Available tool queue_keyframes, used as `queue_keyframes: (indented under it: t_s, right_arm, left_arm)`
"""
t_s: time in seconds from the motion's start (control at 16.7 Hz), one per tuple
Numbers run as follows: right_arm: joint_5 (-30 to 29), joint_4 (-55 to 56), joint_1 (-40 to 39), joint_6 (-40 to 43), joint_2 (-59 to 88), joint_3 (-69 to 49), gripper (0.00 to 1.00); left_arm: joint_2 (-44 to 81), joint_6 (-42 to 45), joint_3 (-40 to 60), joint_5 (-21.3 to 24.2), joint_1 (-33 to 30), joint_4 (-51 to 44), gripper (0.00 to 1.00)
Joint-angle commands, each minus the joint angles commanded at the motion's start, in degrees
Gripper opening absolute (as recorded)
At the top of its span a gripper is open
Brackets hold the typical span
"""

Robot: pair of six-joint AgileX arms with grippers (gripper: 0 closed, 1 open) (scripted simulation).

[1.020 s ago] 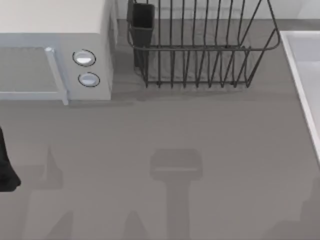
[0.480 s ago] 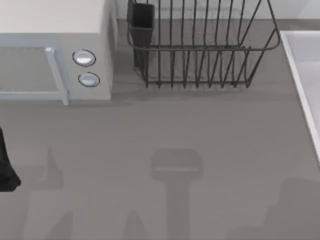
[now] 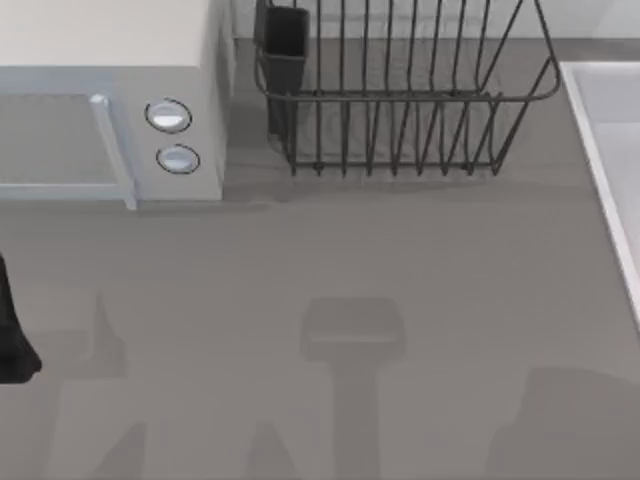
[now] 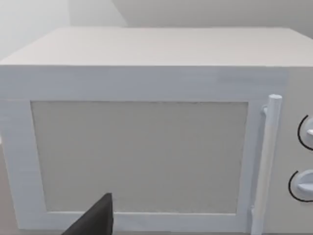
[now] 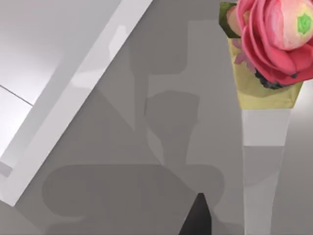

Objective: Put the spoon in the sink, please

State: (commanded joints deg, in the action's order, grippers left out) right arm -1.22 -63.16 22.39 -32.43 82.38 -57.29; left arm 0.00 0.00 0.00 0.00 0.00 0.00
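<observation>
1. Left end effector (image 4: 96,221) faced the microwave (image 4: 146,137) door; whether it was apart or together could not be told.
2. Right end effector (image 5: 197,218) hung over the table (image 5: 161,63), near the sink (image 5: 73,93) rim and a vase (image 5: 261,161) holding a pink flower (image 5: 274,34); its state could not be told either.
3. From above, the sink sat at the right edge of the frame, with the dish rack (image 3: 400,100) at upper centre.

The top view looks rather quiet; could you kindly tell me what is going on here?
Nothing is being handled that I can see. The left arm sits at the table's left edge, its wrist camera facing the microwave door. The right hand hangs above the table between the sink rim and a vase with a pink flower.
</observation>
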Motion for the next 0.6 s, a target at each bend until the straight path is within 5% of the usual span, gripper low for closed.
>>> queue_keyframes:
  t_s: [0.3, 0.6]
  right_arm:
    - [-0.1, -3.9, -1.0, -1.7, 7.7, -8.8, 0.00]
    - [-0.1, -12.4, -3.7, -5.0, 25.2, -32.1, 0.00]
  left_arm:
    - [0.0, 0.0, 0.0, 0.0, 0.0, 0.0, 1.00]
    - [0.0, 0.0, 0.0, 0.0, 0.0, 0.0, 1.00]
